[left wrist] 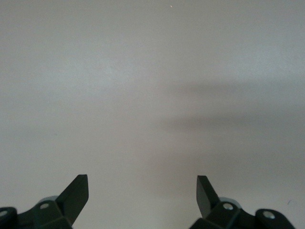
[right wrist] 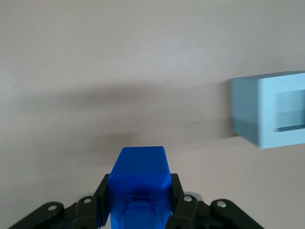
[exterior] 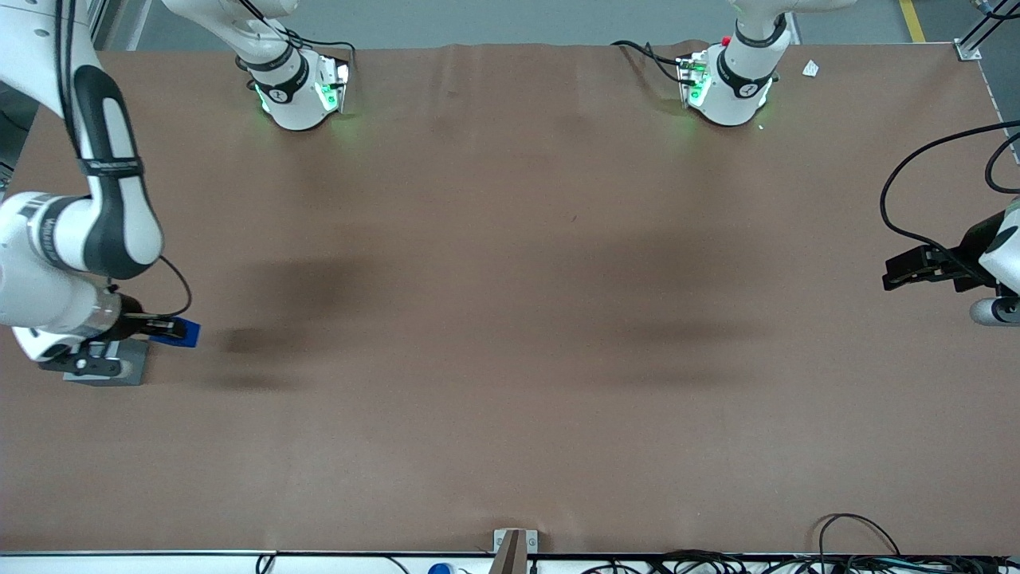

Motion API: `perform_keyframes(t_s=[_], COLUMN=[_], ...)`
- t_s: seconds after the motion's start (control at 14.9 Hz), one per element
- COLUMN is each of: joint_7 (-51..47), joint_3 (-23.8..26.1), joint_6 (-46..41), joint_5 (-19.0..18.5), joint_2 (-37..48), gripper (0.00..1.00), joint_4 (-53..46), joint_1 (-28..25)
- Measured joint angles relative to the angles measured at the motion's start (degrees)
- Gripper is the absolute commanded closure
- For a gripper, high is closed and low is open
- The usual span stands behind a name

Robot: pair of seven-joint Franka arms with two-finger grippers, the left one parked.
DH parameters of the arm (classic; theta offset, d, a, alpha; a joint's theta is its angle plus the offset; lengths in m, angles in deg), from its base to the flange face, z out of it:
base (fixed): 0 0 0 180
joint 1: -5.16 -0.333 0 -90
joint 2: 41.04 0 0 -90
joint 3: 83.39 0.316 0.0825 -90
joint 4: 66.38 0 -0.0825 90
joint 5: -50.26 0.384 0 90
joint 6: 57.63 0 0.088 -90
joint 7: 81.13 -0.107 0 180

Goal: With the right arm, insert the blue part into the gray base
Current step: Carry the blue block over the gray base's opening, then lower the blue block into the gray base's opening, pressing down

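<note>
A wide brown table (exterior: 510, 319) is seen under even light, with soft shadows across its middle. At the working arm's end of it, the gripper (exterior: 163, 325) of the right arm (exterior: 76, 239) is closed on the blue part (exterior: 179, 332), its two black fingers (right wrist: 177, 200) pressed against the part's sides. The part is held clear of the table surface. The gray base (exterior: 119, 363) rests on the table just beside the held part and slightly nearer the front camera; it is partly covered there by the arm's wrist. In the right wrist view the base (right wrist: 269, 109) is shown apart from the blue part (right wrist: 140, 183), and its square recess (right wrist: 290, 110) is visible, which the front view hides.
</note>
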Motion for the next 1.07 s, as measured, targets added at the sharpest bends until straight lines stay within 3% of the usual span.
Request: perform_keyframes(t_s=[0.47,1.07], joint_7=[4.65,13.92], joint_3=[-0.14,-0.07], joint_6=[-0.65,-0.72], joint_5=[1.33,1.92], joint_2=[-1.96,-10.78], gripper=[0.8,0.8], joint_4=[-7.15,-14.71], joint_1=[8.11,13.09])
